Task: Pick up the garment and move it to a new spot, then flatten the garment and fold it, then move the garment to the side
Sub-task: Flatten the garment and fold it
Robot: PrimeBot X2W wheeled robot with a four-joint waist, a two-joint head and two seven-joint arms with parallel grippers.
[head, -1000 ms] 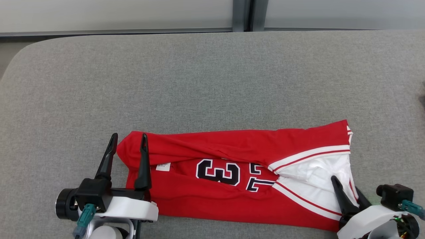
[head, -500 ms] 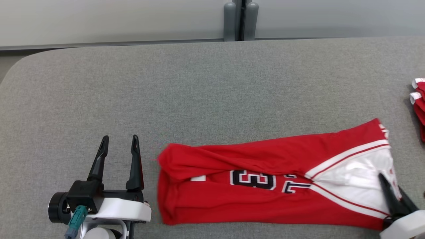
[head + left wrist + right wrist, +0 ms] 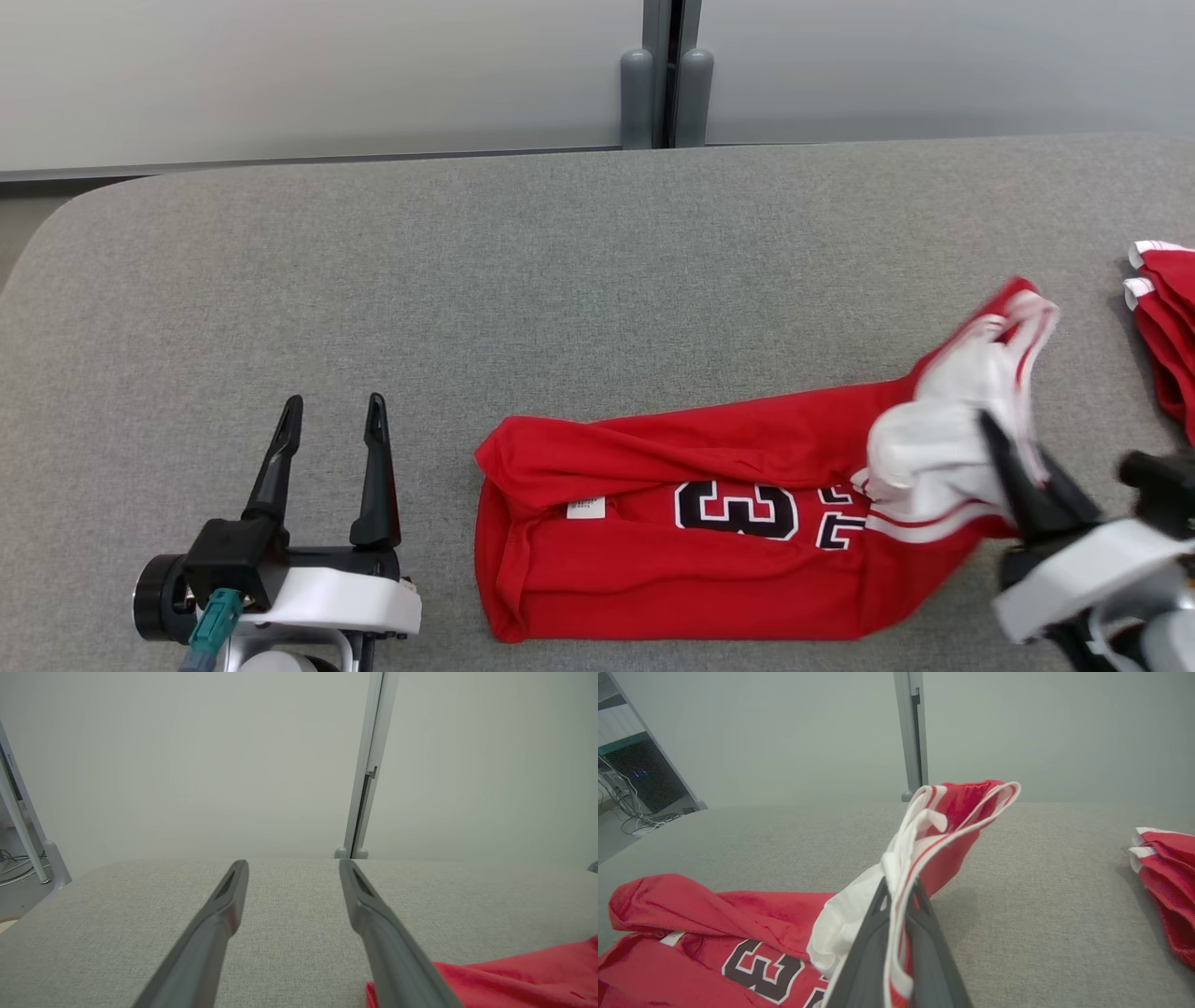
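jersey (image 3: 691, 523): folded long on bench (image 3: 467, 280), right of centre | my right fingers (image 3: 1010, 478): clamped on its white-trimmed end, lifted, probably to fold it over the rest | my left fingers (image 3: 375, 467): spread, empty, near other end

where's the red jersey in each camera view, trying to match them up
Head view: the jersey lies lower centre to right on the table, its white-trimmed end pinched by the right gripper.
Left wrist view: its red edge sits in the bottom right corner.
Right wrist view: lower left, trimmed end held up at centre.
Shared landmark: the grey post behind the table.
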